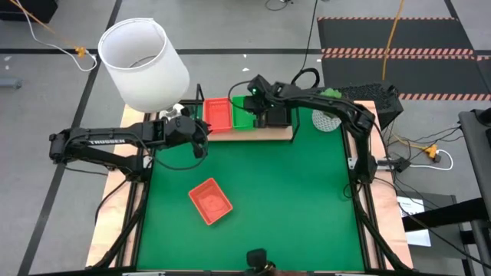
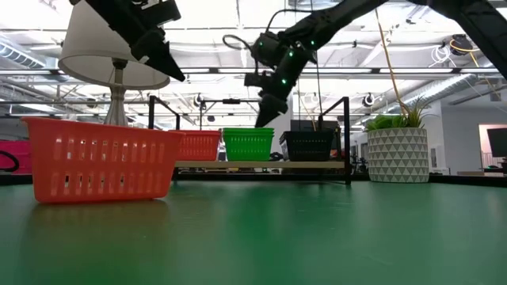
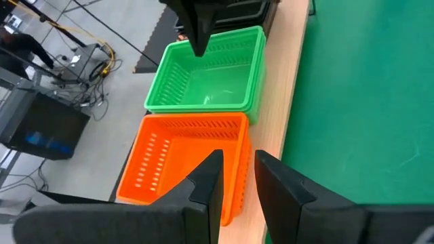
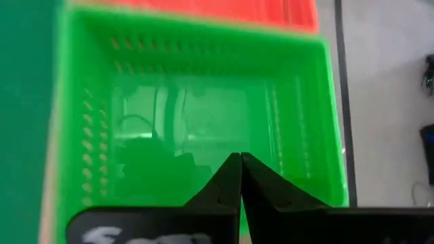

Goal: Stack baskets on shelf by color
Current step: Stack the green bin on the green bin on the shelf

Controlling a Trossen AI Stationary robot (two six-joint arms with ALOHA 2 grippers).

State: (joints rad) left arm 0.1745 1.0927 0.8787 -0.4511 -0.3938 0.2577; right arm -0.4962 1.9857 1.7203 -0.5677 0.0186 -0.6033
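Note:
The light-wood shelf (image 1: 272, 134) stands at the table's far edge. An orange-red basket (image 1: 219, 113), a green basket (image 1: 242, 116) and a black basket (image 1: 277, 117) sit on it side by side. Another orange-red basket (image 1: 209, 201) rests on its base on the green mat, left of the middle. My left gripper (image 3: 235, 179) is open and hovers high over the near rim of the shelf's orange-red basket (image 3: 183, 159). My right gripper (image 4: 239, 169) is shut and hangs just above the green basket (image 4: 196, 115), pointing down into it.
A white lamp (image 1: 144, 55) stands at the table's far left corner, beside the shelf's left end. A patterned plant pot (image 2: 396, 154) stands past the shelf's right end. Green mat lies open in the middle and on the right (image 1: 307, 192).

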